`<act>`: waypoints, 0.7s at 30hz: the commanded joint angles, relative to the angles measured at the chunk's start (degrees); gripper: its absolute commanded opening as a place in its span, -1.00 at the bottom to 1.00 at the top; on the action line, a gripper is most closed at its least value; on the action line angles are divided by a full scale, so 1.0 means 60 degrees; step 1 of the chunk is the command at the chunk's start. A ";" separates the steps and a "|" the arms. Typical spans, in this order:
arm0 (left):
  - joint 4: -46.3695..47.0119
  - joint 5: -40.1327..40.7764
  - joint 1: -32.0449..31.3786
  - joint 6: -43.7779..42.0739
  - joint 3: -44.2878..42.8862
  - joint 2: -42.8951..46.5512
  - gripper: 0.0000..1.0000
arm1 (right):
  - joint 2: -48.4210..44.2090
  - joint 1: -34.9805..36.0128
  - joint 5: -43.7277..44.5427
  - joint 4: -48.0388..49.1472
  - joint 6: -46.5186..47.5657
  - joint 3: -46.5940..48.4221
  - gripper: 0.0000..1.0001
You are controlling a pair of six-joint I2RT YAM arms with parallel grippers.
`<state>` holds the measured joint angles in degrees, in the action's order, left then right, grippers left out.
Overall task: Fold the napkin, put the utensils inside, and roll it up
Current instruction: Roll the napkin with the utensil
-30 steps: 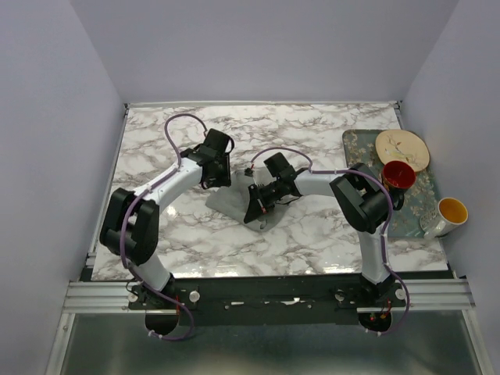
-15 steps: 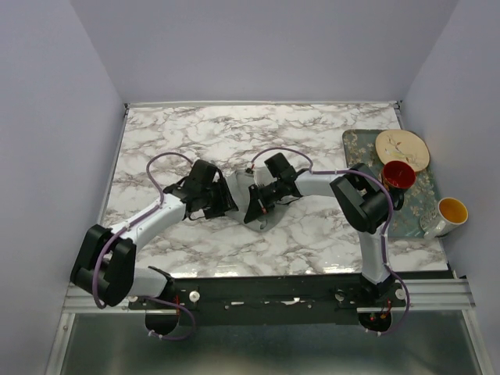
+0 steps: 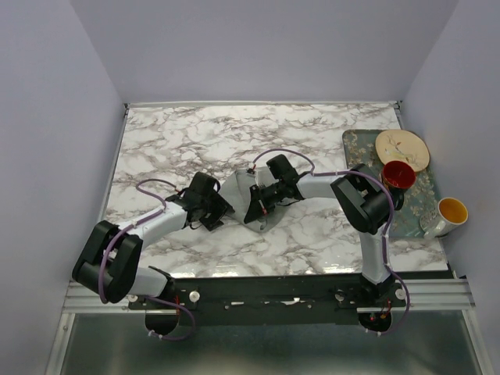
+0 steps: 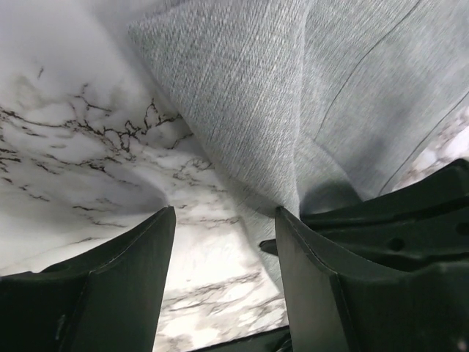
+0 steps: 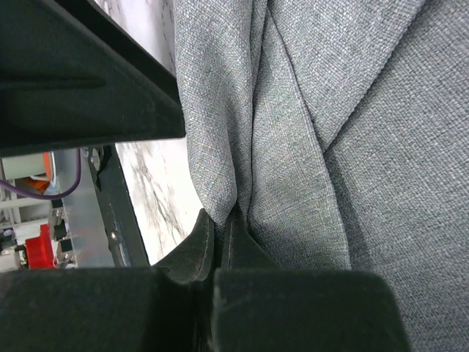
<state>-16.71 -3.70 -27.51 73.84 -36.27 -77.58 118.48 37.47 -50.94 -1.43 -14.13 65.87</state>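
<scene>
While right jaws pinch a napkin (image 3: 237, 190) fold at frame centre, left jaws gape beside it; a tug might undo the fold.

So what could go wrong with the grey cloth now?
The right gripper pinches only a thin fold of the soft grey cloth napkin, so it might slip out.
The left gripper is open over the white marble table, so the cloth is held at one spot and could fold crooked.
The right arm's elbow sits near the red cup on the floral grey tray; a wide swing might bump it.
</scene>
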 commanded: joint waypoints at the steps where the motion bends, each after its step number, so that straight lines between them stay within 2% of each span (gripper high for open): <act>1: 0.0647 0.0983 -0.0030 0.1183 0.0025 -0.0150 0.32 | 0.0440 0.0083 0.1209 -0.0421 0.0495 -0.0489 -0.99; 11: 0.0866 0.1247 -0.0132 0.1799 0.0113 -0.1146 0.26 | 0.0454 0.0083 0.0756 -0.0202 0.0451 -0.0489 -0.99; 14: 0.0896 0.1744 -0.0147 0.1420 0.0054 -0.1424 0.08 | 0.0498 0.0083 0.0580 -0.0172 0.0640 -0.0489 -0.99; 15: 0.0910 0.1789 -0.0147 0.1331 0.0054 -0.1498 -0.07 | 0.0469 0.0083 0.0550 -0.0186 0.0786 -0.0504 -0.99; 17: 0.0954 0.1731 -0.0147 0.1141 -0.0019 -0.1746 -0.17 | 0.0367 0.0083 0.0477 -0.0230 0.0933 -0.0548 -0.99; 21: 0.0983 0.1775 -0.0191 0.0629 -0.0093 -0.2142 -0.76 | 0.0191 0.0082 0.0738 -0.0682 0.1561 -0.0475 -0.97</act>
<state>-7.14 1.43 -28.27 82.15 -37.91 -86.08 118.39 37.45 -52.21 0.10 -11.97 65.21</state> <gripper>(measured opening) 0.284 0.027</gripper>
